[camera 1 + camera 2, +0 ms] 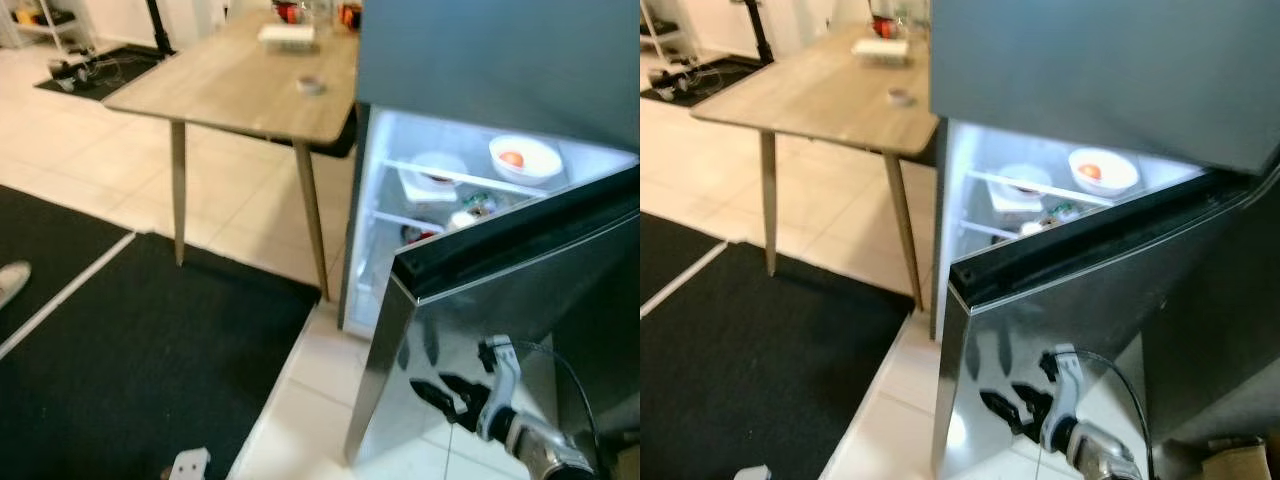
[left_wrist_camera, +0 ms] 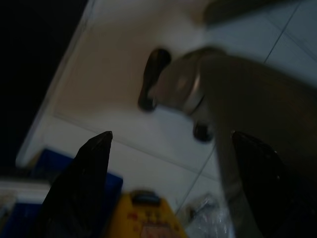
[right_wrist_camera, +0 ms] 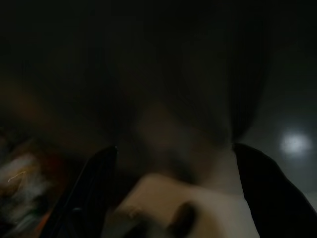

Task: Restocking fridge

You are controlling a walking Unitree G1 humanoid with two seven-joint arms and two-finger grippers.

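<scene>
Steel fridge door (image 1: 500, 300) ajar; right tool (image 1: 440, 392) just outside it.

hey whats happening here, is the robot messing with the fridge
The robot stands at a fridge whose lower door is partly open, the lit shelves showing. A white bowl with something orange in it sits on the top shelf, with more containers below. The right gripper, fingers open, is low in front of the steel door face and holds nothing. A wooden table stands to the left of the fridge.
</scene>
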